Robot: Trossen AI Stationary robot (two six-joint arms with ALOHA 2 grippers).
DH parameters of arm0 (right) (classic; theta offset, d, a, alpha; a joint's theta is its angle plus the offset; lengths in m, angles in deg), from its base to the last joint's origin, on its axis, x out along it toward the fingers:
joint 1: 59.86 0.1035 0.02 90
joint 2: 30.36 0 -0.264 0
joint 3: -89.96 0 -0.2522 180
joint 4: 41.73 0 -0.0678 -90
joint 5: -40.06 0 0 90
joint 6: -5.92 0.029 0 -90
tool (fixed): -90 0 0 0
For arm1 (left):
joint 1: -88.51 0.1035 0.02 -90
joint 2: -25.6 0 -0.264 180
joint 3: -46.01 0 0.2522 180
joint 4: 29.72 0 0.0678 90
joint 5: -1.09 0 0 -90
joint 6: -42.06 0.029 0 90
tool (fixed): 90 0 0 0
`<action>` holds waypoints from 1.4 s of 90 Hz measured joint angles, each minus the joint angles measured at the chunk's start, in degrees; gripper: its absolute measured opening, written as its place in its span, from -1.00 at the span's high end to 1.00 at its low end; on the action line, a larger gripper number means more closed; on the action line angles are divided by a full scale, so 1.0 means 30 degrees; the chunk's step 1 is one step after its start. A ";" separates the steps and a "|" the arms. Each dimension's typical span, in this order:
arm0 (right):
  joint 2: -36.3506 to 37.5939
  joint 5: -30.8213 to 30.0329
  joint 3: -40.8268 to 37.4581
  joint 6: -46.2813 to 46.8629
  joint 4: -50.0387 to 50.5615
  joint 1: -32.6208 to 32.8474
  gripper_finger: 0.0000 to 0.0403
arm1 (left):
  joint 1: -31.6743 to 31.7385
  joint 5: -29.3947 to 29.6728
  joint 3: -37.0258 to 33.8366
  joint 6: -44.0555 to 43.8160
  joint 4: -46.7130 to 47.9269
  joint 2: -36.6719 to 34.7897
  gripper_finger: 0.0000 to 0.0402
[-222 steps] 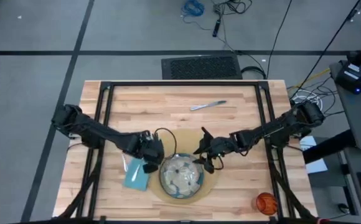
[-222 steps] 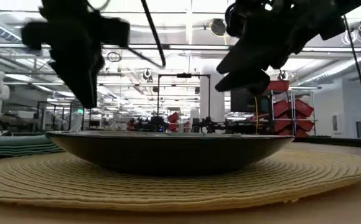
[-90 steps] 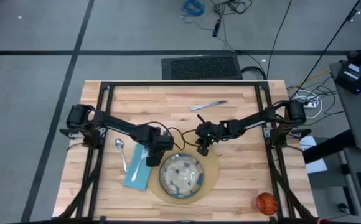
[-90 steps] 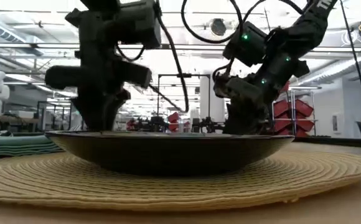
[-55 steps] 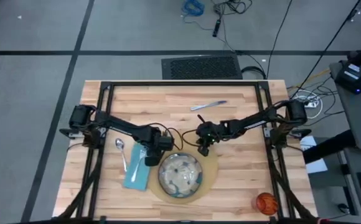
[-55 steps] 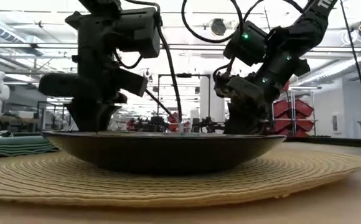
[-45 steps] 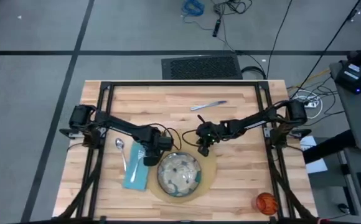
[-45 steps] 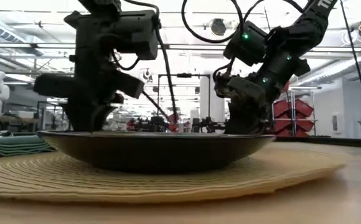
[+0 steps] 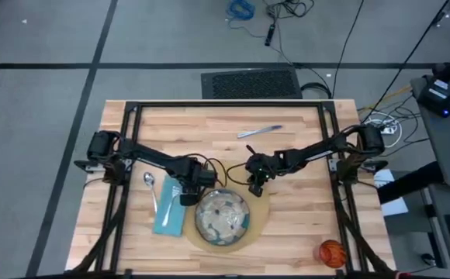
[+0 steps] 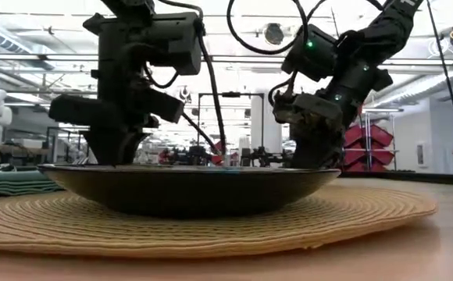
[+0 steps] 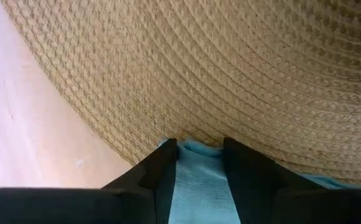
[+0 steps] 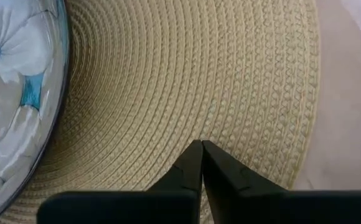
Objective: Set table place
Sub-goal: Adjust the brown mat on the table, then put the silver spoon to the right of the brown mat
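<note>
1. Far left on the bench [image 9: 287, 225], the high view picks out a spoon [image 9: 150, 186] lying bare on the wood, and just beside it the teal napkin [image 9: 171, 214].
2. Left claw [image 9: 188, 195] is down at the mat's [image 9: 262, 211] near-left rim, where napkin and mat meet. Its wrist view shows what the overhead cannot: the fingers [image 11: 162, 171] are parted, with teal cloth [image 11: 199, 180] between them and woven mat [image 11: 230, 74] right ahead.
3. Centre: the dish [image 9: 222, 218] sits on the mat. The low view shows only its dark side wall [image 10: 187, 191]; the overhead and the right wrist view reveal the pale flower pattern [image 12: 12, 93] inside.
4. Right claw [image 9: 254, 184] is at the mat's far rim; its wrist view shows the fingertips [image 12: 193, 163] pressed together on the weave, holding nothing as far as can be seen.
5. Farther back, a knife [image 9: 259, 131] lies alone.
6. Near-right corner: the orange cup [image 9: 331, 252], well apart from the mat, seen only from above.
</note>
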 joint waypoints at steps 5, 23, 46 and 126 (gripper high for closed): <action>-0.0007 0.0005 -0.0007 0.0000 0.0035 0.0000 1.00 | 0.0000 0.0004 0.0015 -0.0008 0.0227 0.0000 0.42; -0.0029 0.0005 -0.0029 0.0058 0.0051 0.0002 1.00 | 0.0000 0.0007 0.0019 -0.0157 0.1309 0.0000 0.42; -0.0058 0.0097 -0.0066 -0.0029 -0.0022 -0.0138 1.00 | -0.0069 0.0141 0.0313 -0.0016 0.0114 -0.0007 0.42; 0.5141 -0.0020 0.1358 -0.1581 0.3749 -0.0146 0.98 | -0.0571 0.3917 0.1240 -0.8173 0.3280 -1.2955 0.42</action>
